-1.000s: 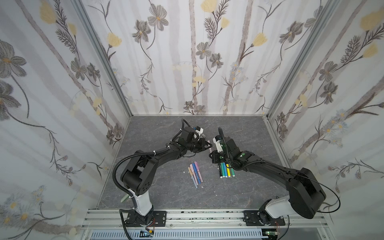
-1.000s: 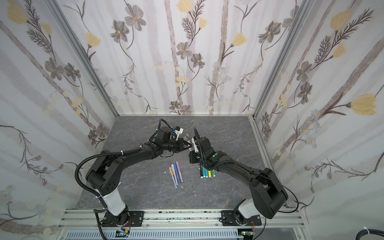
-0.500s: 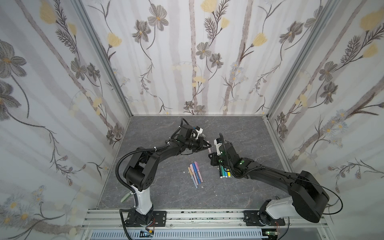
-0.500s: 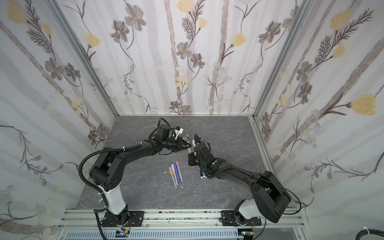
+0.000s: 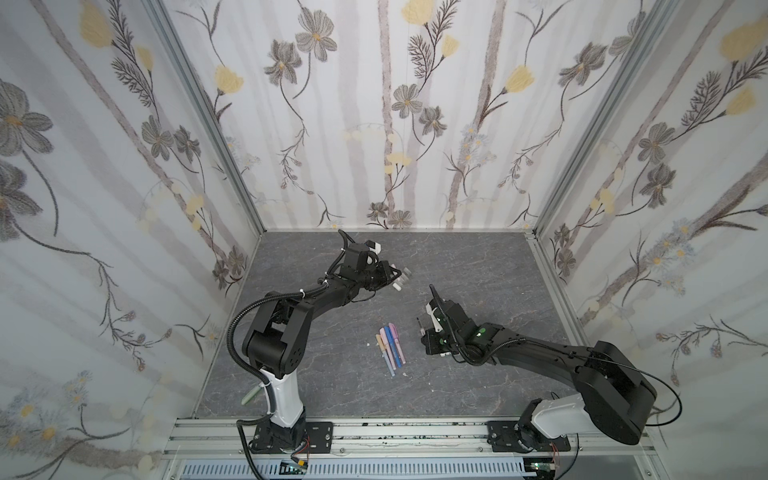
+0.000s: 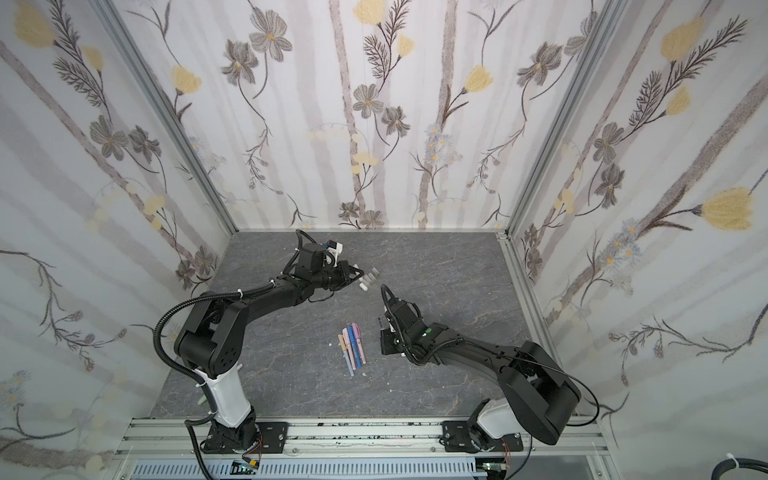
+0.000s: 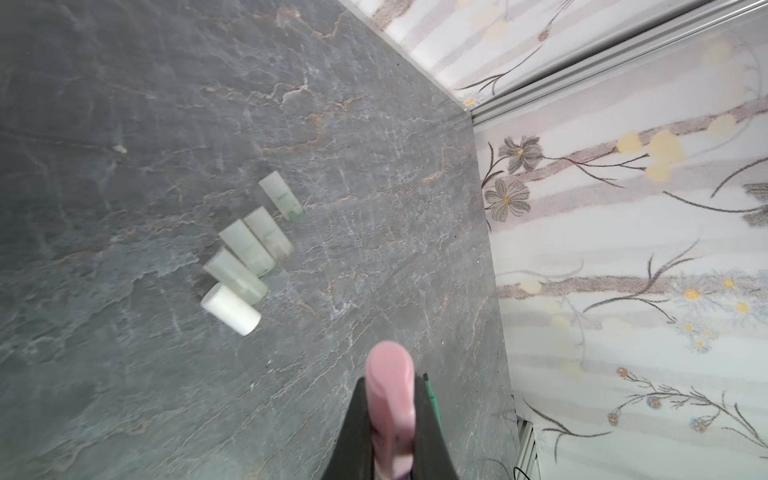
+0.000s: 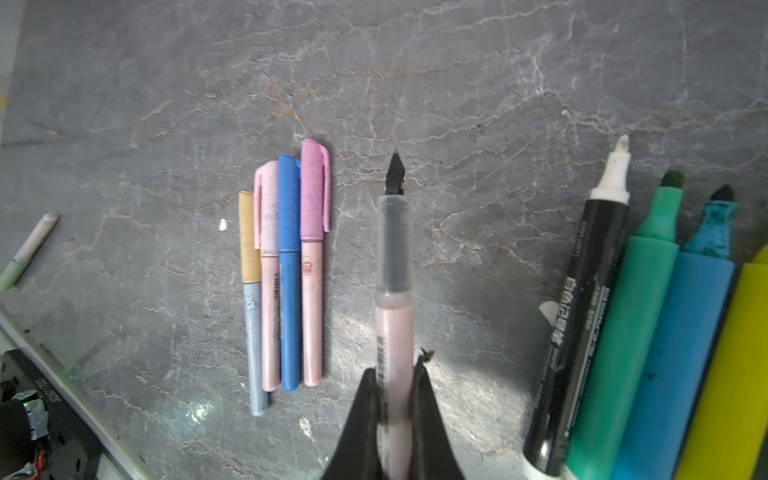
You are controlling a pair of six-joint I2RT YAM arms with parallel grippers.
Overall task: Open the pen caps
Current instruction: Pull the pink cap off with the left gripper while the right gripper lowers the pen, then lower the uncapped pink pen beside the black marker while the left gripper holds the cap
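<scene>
My left gripper (image 7: 390, 382) is shut on a pink pen cap (image 7: 390, 365), held low over the table. Just beyond it lie several loose frosted and white pen caps (image 7: 245, 253), side by side. In both top views this gripper (image 5: 392, 275) (image 6: 357, 272) sits right beside those caps (image 5: 405, 276) (image 6: 370, 279). My right gripper (image 8: 395, 368) is shut on a pale pink pen barrel (image 8: 395, 291) whose black nib is bare. It hovers right of a row of capped pens (image 8: 286, 270) (image 5: 390, 345).
Uncapped markers (image 8: 648, 332), black, green, blue and yellow, lie under my right arm. A green and pink pen (image 8: 25, 257) lies apart near the left arm's base (image 5: 250, 397). The floral walls (image 7: 623, 208) close in the far and side edges.
The two grippers were close together at mid-table and have drawn apart. The left has moved back towards the loose caps with the pink cap. The right has moved frontward with the bare-nibbed barrel.
</scene>
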